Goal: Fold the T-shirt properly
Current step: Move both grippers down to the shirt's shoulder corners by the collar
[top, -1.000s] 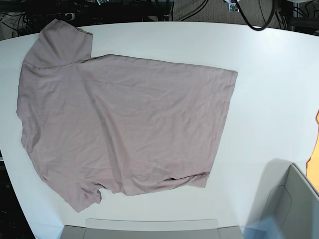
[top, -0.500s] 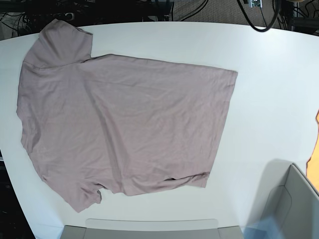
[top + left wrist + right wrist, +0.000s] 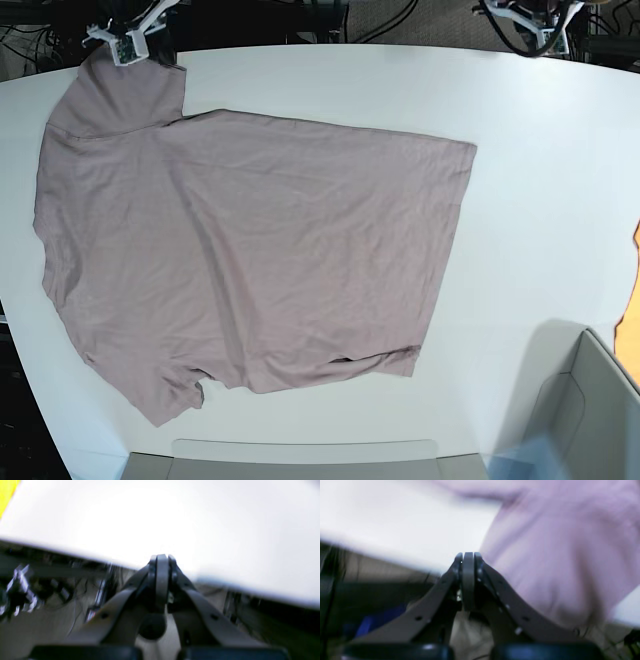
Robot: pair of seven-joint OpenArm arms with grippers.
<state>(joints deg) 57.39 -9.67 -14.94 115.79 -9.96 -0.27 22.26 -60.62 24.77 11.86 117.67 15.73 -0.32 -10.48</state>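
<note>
Both pincers are pressed together with nothing between the tips. Your left gripper (image 3: pixel 162 558) shows in its wrist view with fingers meeting in one dark ridge, hanging past the table (image 3: pixel 160 517) edge, white top spreading toward 12 o'clock, dark cables and floor clutter blurred toward 8 o'clock. A yellow patch sits at 11 o'clock in that corner. Your right gripper (image 3: pixel 468 555) is likewise closed and empty, tips right at the table rim, with the T-shirt (image 3: pixel 560 555) filling the view from 1 to 4 o'clock, mauve fabric draping near the edge; whether the tips touch cloth you cannot tell, too blurred.

In the base view, the right arm's end shows at 11 o'clock just above the shirt sleeve, the left arm's at 1 o'clock, well apart from the cloth. The T-shirt (image 3: pixel 240 250) lies spread flat and unfolded on the white table (image 3: pixel 540 200), covering the 9 o'clock half, sleeves at 11 and 7 o'clock, hem facing 3 o'clock. A grey box (image 3: pixel 590 400) corner sits at 5 o'clock.
</note>
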